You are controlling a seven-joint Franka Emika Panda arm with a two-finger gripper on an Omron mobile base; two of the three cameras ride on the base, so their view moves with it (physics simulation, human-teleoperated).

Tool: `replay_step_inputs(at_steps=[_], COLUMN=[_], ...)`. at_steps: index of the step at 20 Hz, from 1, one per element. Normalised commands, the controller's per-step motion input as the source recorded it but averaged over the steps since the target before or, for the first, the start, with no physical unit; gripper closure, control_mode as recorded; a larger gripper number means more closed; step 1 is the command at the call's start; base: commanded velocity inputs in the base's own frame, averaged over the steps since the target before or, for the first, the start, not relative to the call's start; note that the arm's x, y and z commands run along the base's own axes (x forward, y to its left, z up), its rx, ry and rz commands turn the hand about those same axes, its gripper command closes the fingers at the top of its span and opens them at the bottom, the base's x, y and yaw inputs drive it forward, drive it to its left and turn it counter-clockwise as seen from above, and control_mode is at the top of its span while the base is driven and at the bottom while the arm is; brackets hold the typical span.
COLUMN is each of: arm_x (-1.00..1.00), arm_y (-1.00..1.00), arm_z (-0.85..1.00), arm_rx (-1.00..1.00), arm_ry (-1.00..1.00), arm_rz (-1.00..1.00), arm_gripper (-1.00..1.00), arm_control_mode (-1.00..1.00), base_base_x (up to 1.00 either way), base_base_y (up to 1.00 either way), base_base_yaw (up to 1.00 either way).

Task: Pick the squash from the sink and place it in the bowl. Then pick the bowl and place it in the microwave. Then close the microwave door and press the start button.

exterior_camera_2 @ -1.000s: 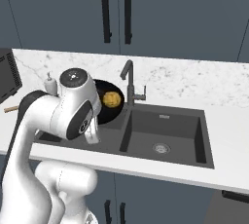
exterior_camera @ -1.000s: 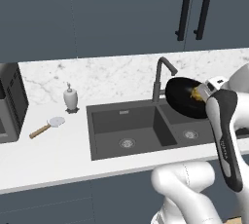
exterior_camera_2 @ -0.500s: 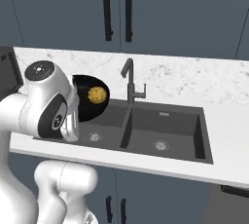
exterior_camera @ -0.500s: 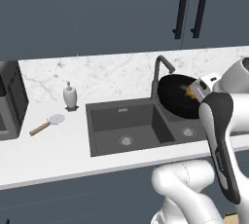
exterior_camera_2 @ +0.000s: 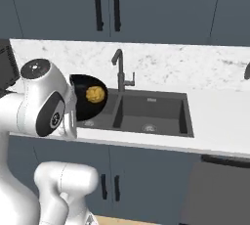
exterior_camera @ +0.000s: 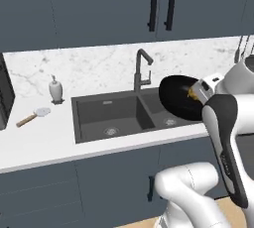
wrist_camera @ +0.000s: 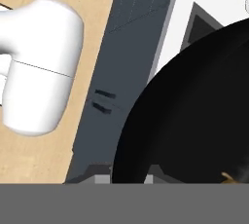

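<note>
A white marble worktop (exterior_camera: 34, 142) ran under dark cabinets. Nearest, the hand (exterior_camera: 198, 92) held the bowl (exterior_camera: 179, 97) by its rim, tipped and lifted above the sink (exterior_camera: 119, 115); the squash (exterior_camera_2: 95, 94) sat inside. Behind stood the faucet (exterior_camera: 142, 71) and a soap dispenser (exterior_camera: 55, 89)

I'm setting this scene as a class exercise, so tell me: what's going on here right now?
The robot arm is holding the black bowl up in the air over the sink, at its left end near the faucet. The squash sits inside the bowl, which is tipped steeply on its side. The gripper meets the bowl at its rim. On the counter left of the sink stand a soap dispenser and a pizza cutter.
</note>
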Motion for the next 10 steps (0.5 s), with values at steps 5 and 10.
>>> replay_step_inputs(at_steps=[5, 10], arm_x=[0.0, 0.0], arm_y=[0.0, 0.0], arm_z=[0.0, 0.0], arm_rx=[0.0, 0.0], arm_ry=[0.0, 0.0], arm_rz=[0.0, 0.0], arm_gripper=[1.0, 1.0], arm_control_mode=[1.0, 1.0], base_base_x=[-0.06, 0.0], base_base_y=[-0.13, 0.0], base_base_yaw=[-0.9, -1.0])
